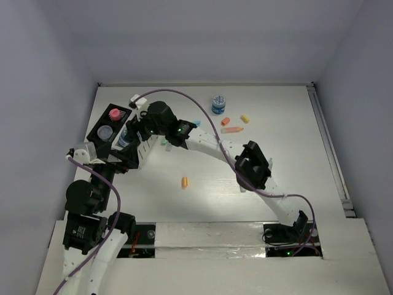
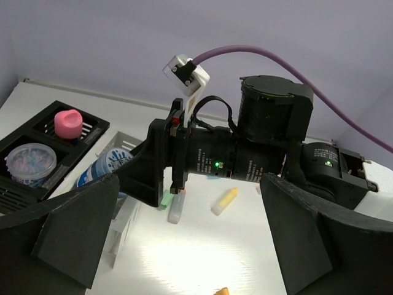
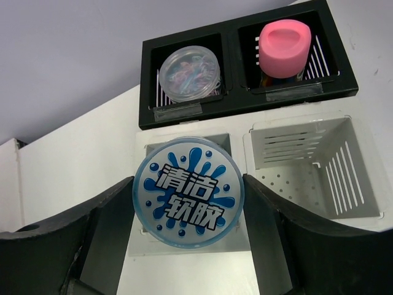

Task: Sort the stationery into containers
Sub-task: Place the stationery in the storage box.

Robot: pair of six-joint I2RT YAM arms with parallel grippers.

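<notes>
As the right arm (image 1: 209, 146) stretches left, its gripper (image 3: 189, 198) pinches a tub (image 3: 189, 192), white box (image 3: 295, 144) beneath; overhead hides the lid's print

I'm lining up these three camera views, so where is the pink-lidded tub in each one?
Top external: pink-lidded tub, upper left.
Left wrist: far left.
Right wrist: top right.
Shared landmark: the clear-lidded tub next to it in the black tray.

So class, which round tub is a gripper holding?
The splash-labelled blue tub, clamped in the right gripper; others sit in the black tray or on the table.
</notes>
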